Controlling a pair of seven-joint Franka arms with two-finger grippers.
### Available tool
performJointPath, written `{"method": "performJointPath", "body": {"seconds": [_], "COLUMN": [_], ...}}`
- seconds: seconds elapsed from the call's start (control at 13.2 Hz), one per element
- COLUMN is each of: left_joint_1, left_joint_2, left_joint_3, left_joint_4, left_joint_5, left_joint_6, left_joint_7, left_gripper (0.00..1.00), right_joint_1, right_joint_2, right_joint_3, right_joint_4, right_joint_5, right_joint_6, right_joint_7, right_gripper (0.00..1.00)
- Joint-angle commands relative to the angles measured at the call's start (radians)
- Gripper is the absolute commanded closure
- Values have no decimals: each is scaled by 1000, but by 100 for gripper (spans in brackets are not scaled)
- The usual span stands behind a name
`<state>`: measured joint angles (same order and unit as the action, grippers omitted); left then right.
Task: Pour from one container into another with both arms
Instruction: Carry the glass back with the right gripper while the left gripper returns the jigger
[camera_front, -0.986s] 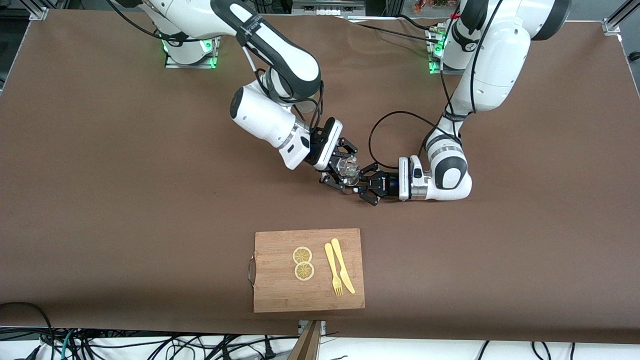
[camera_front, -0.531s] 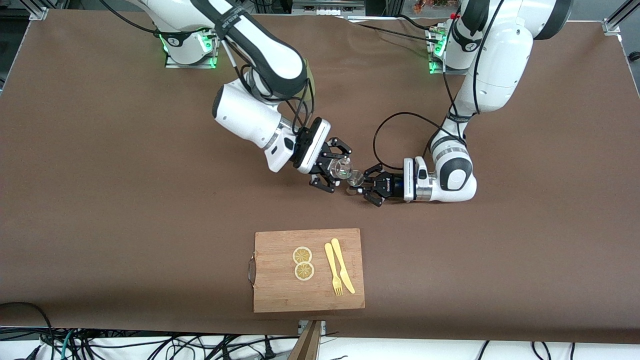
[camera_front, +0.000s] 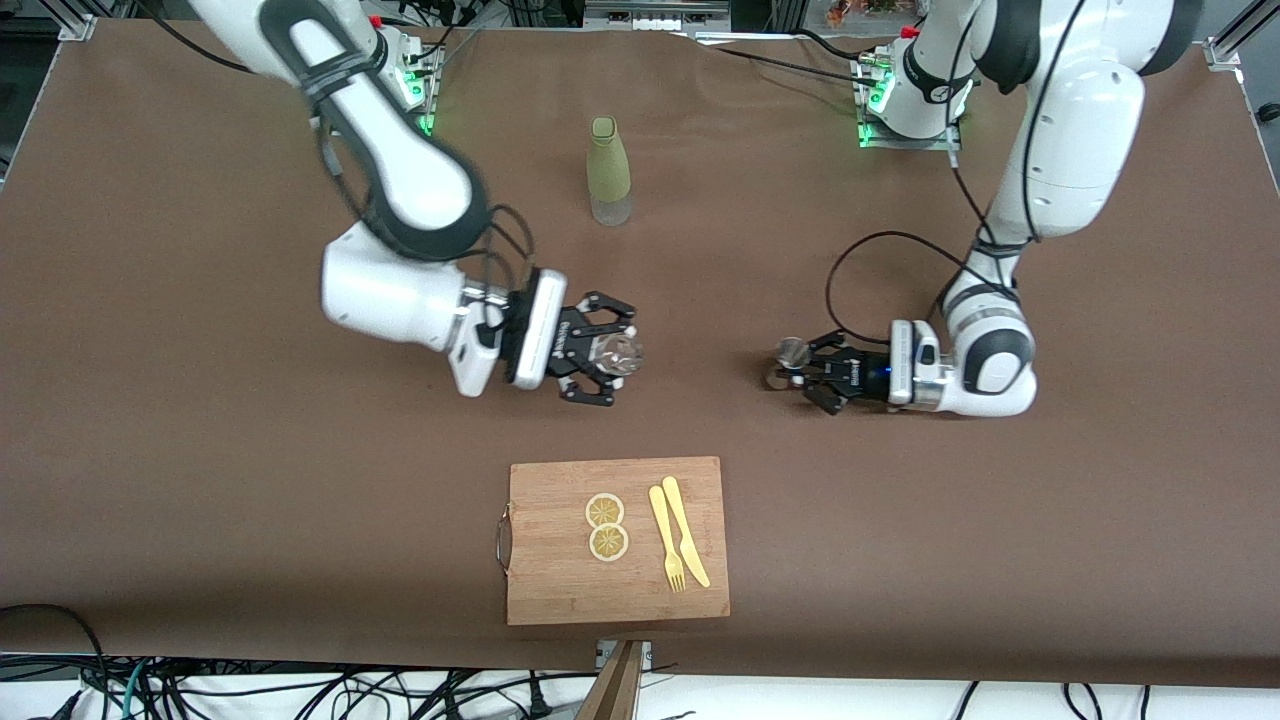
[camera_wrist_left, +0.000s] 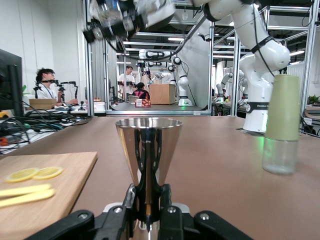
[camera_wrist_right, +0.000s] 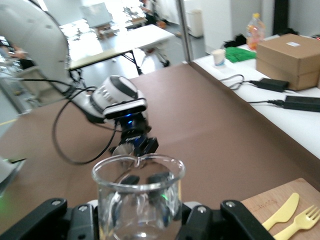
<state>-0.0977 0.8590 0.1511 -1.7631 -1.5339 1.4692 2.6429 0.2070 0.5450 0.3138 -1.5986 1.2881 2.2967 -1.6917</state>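
Brown matting covers the table (camera_front: 200, 450), and its surface is seen running from the arm bases down to a white edge strewn with black cables.

The tiny clear glass tumbler (camera_front: 618, 352) is clamped in the fingers of the right gripper (camera_front: 603, 362) and is held upright above the matting, over bare table toward the right arm's end. In the right wrist view the tumbler (camera_wrist_right: 138, 197) is seen upright between the black fingers (camera_wrist_right: 227, 220).

The small metal jigger (camera_front: 791, 352) is gripped at its narrow waist by the closed fingers of the left gripper (camera_front: 800, 372), low over the table toward the left arm's end, well apart from the tumbler. In the left wrist view its cup mouth (camera_wrist_left: 149, 150) is shown upright.

A tall olive-green sleeved bottle (camera_front: 608, 172) is stood between the two bases. A wooden cutting board (camera_front: 560, 590) is laid nearer the front camera, with two lemon slices (camera_front: 606, 527), a yellow fork (camera_front: 666, 550) and knife (camera_front: 686, 530) on it.

A workshop with aluminium frames, other white arms and seated people is visible in the wrist views.
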Motion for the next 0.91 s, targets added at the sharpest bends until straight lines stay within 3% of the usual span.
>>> {"method": "performJointPath", "body": {"seconds": [0.0,0.15,0.38,0.61,0.83], "left_joint_1": [70,160,278,381,409], "left_joint_2": [-29,-29,-21,-9,18], "left_joint_3": [50,53,58,65,123], "left_joint_4": [-33,-36,-36,-35,-33], "left_joint_5": [73,159,266,359,411], "left_joint_6": [-82,-115,-165,-197,-249], "left_joint_7": [92,132,210,313,397], "left_gripper": [100,100,100,100,100], "right_joint_1": [-17,-29,-63,-104,-153], "right_joint_2": [-36,-37,-31,-23,10], "right_joint_3": [-149,-278,-410,-484,-505], "right_joint_4": [-82,-118,-178,-242,-271], "right_joint_5": [80,80,66,19,-26], "right_joint_6": [-269,-481,-669,-740,-749], "right_joint_7": [-179,-285,-416,-489,-566], "right_gripper": [100,100,100,100,100]}}
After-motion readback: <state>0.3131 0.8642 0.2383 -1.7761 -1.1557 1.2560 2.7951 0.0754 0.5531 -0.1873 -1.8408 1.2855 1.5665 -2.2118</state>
